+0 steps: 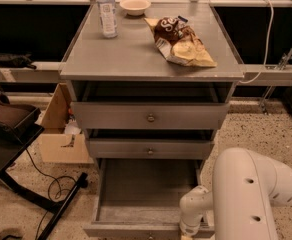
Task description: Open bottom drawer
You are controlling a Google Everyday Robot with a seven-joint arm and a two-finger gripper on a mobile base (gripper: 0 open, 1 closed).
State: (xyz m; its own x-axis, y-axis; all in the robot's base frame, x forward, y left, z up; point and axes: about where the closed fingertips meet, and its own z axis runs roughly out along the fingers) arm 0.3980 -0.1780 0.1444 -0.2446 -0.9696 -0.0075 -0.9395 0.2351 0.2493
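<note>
**Risks.** The bottom drawer (146,186) stands drawn well out at 6 o'clock in the view. Its pale floor is exposed, and its front runs along the lower frame edge. The task looks essentially complete, so the main hazard is probably over-travel: further pull could bring the drawer off its runners or against its stops and jolt the cabinet (136,59). That jolt might topple the bottle (107,11), which stands upright on top at 11 o'clock. The pull point also seems to lie right of the drawer's centre, which could skew and jam the drawer. A careless withdrawal could nudge the front back inward.

**Pose.** The gripper (188,231) sits at 5 o'clock, at the right part of the drawer front, and is partly cut off by the frame edge. Whether it is clamped on the front or released cannot be told. The wrist drops steeply to it from the bulky white arm (248,194), which fills the 4 o'clock corner just beside the drawer's right side.
</note>
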